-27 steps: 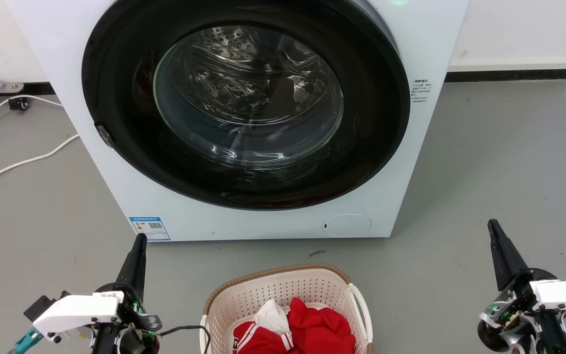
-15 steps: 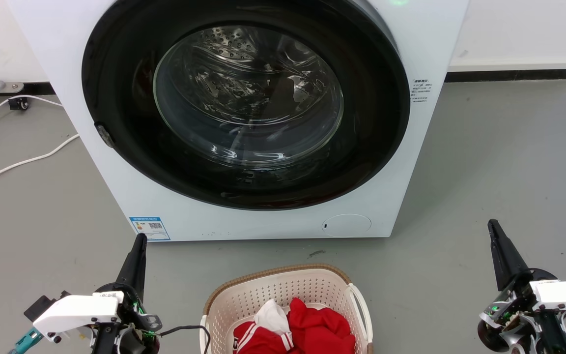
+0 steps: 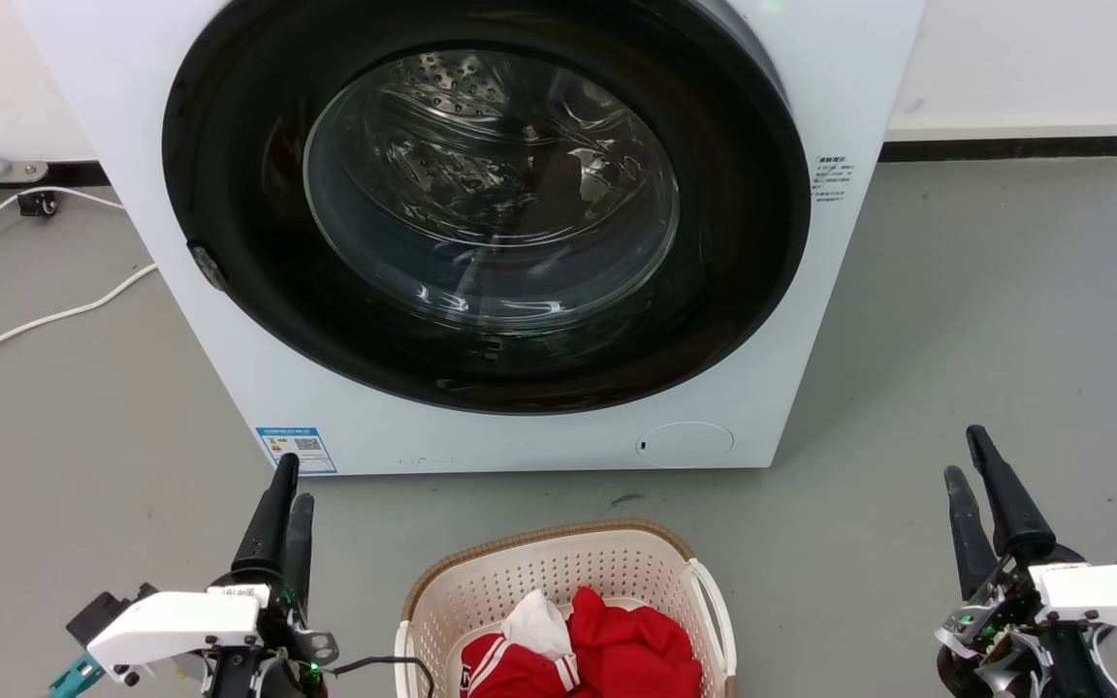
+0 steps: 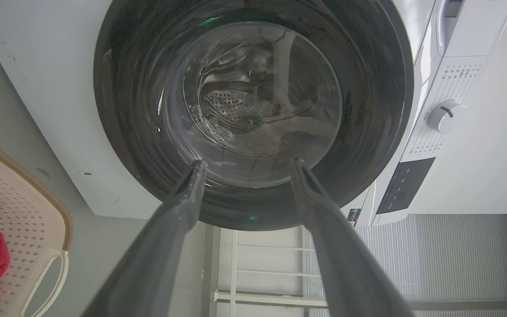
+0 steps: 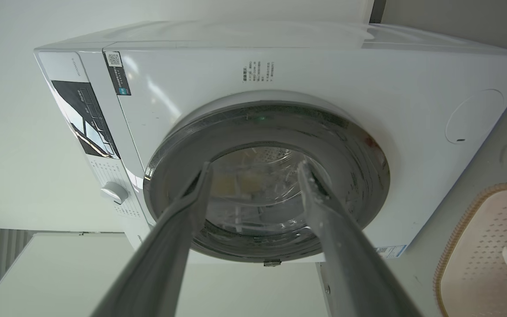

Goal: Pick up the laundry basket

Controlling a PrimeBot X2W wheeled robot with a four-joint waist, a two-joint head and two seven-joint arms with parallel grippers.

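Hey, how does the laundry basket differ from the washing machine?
The laundry basket is far smaller than the washing machine. The basket is cream perforated plastic with a brown rim. The machine is smooth white with a round dark glass door. The basket is open on top and holds red and white clothes, while the machine's door is shut. Both are pale and stand on the grey floor.

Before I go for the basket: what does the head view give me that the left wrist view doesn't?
Head view: the right gripper, open, and white cables on the floor. Left wrist view: the washer's knob and dark control panel. Both: the washing machine door, the laundry basket with red clothes, and the open left gripper.
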